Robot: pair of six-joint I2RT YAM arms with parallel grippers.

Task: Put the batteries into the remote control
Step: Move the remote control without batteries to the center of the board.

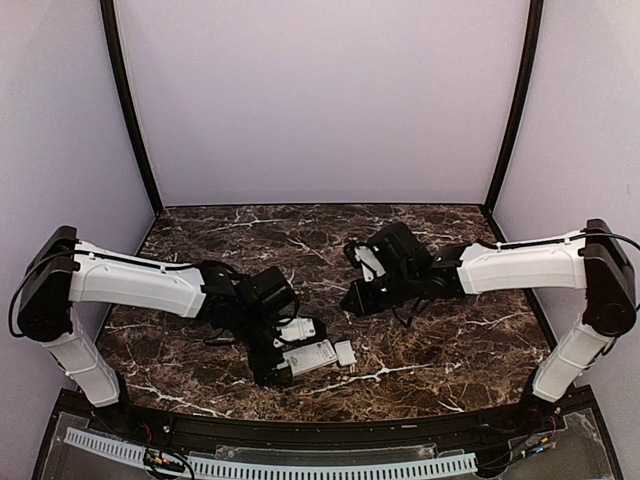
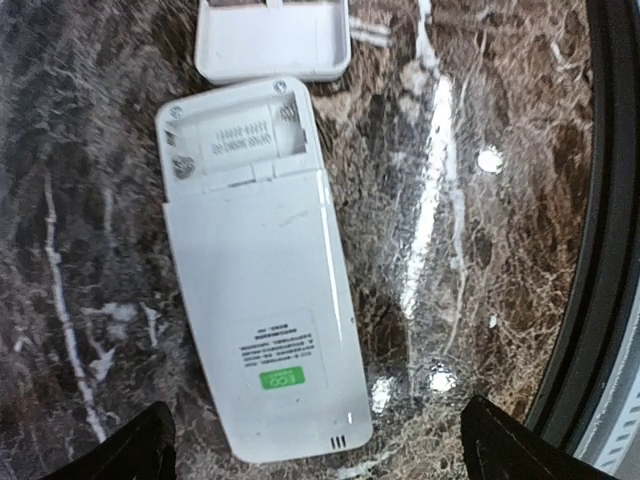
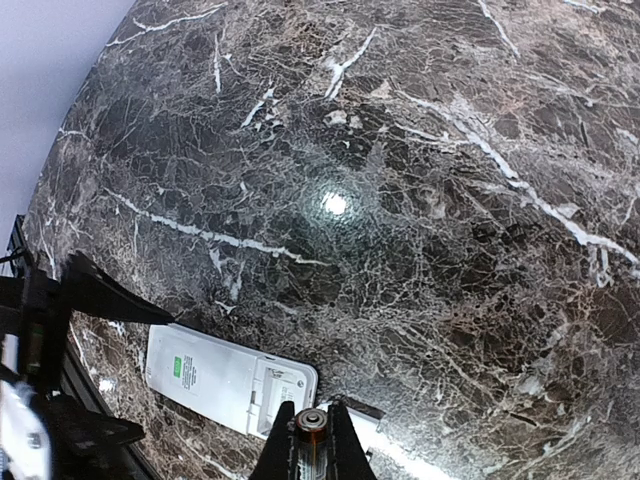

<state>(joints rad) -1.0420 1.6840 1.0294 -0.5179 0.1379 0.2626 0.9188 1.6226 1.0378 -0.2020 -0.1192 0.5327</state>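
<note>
The white remote control [image 2: 260, 310] lies face down on the marble, its empty battery compartment [image 2: 235, 140] open at the far end. It also shows in the top view [image 1: 310, 356] and the right wrist view [image 3: 215, 378]. My left gripper [image 2: 320, 455] is open, one finger on each side of the remote's near end, not touching it; in the top view the left gripper [image 1: 283, 365] is at the remote's left end. My right gripper [image 3: 311, 445] is shut on a battery [image 3: 310, 424], held end-on above the table near the compartment. No other battery shows.
The loose white cover plate [image 2: 272, 40] lies just beyond the remote's open end, seen in the top view [image 1: 345, 352] to the remote's right. The table's black front rim [image 2: 600, 250] runs close by on the right of the left wrist view.
</note>
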